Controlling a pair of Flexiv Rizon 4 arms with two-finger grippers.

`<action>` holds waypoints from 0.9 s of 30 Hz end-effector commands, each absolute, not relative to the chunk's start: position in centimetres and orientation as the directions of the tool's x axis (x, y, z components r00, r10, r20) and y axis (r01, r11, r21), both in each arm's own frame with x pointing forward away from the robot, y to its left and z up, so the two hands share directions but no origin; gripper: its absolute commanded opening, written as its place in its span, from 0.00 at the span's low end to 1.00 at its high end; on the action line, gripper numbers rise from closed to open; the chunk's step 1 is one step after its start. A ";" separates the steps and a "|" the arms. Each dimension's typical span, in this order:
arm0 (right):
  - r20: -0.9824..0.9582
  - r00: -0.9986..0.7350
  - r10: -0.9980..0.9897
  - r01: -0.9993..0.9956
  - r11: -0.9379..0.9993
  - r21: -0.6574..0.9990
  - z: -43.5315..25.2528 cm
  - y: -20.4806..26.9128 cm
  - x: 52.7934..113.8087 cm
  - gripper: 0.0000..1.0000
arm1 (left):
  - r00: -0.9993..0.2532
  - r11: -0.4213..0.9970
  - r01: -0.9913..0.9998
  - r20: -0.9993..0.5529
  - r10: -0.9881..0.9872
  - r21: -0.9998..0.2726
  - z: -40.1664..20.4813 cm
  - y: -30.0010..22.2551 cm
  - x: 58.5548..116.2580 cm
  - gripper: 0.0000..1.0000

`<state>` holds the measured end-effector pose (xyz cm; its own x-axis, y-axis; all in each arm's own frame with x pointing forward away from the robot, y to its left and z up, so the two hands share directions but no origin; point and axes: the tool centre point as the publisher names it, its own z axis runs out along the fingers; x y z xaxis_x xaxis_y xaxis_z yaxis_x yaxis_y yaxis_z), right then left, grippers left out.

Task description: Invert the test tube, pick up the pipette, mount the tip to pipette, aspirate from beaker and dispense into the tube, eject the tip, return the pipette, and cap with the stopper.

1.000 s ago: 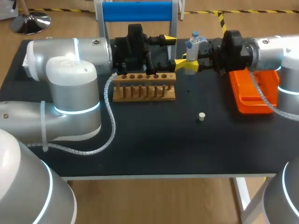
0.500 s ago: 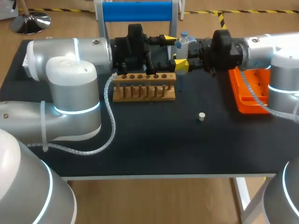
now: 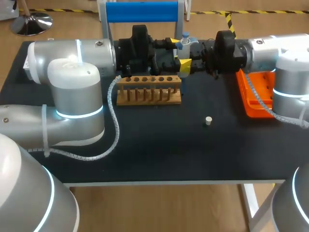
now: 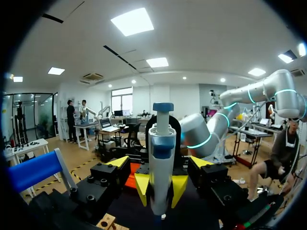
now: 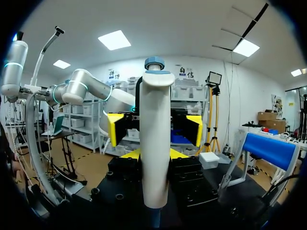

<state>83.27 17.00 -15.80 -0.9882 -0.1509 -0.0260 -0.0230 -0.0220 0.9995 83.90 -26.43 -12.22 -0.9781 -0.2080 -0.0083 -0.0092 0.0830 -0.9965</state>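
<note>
The white pipette [image 3: 185, 44] with a blue plunger stands upright above the far end of the wooden tube rack [image 3: 149, 90]. My right gripper [image 3: 188, 57] is shut on its body; in the right wrist view the pipette [image 5: 156, 143] sits between that gripper's [image 5: 154, 154] yellow tips. My left gripper [image 3: 175, 50] faces it from the other side. In the left wrist view its fingers [image 4: 118, 162] stand wide on both sides of the pipette [image 4: 161, 158], with gaps to it. The small white stopper [image 3: 208, 121] lies on the black table. No test tube or beaker shows.
An orange tray [image 3: 258, 96] lies at the right under my right arm. A blue bar on a white frame [image 3: 142, 10] stands at the table's back edge. The rack's corner [image 4: 106, 221] shows under my left gripper.
My right arm has carried the pipette leftward, from beside the rack's right end to between my left gripper's fingers. My left arm has stayed where it was.
</note>
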 end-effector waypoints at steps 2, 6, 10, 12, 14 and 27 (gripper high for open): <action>-0.023 -0.989 -0.147 -0.020 -0.020 1.000 -15.9 17.1 83.1 0.00 | -0.979 0.084 -0.011 -0.007 -0.205 -0.996 -12.2 -26.4 83.9 0.31; -0.020 -0.989 -0.147 -0.017 -0.021 1.000 -15.9 17.2 83.0 0.00 | -0.979 0.084 -0.011 -0.007 -0.205 -0.996 -12.2 -26.4 83.9 0.20; -0.020 -0.989 -0.148 -0.017 -0.023 1.000 -15.9 17.2 83.0 0.00 | -0.979 0.084 -0.011 -0.007 -0.205 -0.996 -12.2 -26.4 83.9 0.00; -0.019 -0.989 -0.149 -0.016 -0.022 1.000 -15.9 17.2 83.0 0.00 | -0.979 0.084 -0.011 -0.007 -0.205 -0.996 -12.2 -26.4 83.9 0.00; -0.018 -0.988 -0.151 -0.015 -0.021 1.000 -15.9 17.3 83.0 0.00 | -0.979 0.084 -0.011 -0.007 -0.205 -0.996 -12.2 -26.4 83.9 0.00; -0.007 -0.986 -0.166 -0.006 -0.008 1.000 -15.8 15.4 82.9 1.00 | -0.979 0.084 -0.011 -0.007 -0.205 -0.996 -12.2 -26.4 83.9 0.00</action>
<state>82.95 16.61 -15.95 -0.9868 -0.1618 -0.0076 -0.0059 -0.0110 0.9999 83.87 -26.38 -12.26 -0.9781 -0.2077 -0.0084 -0.0091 0.0830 -0.9965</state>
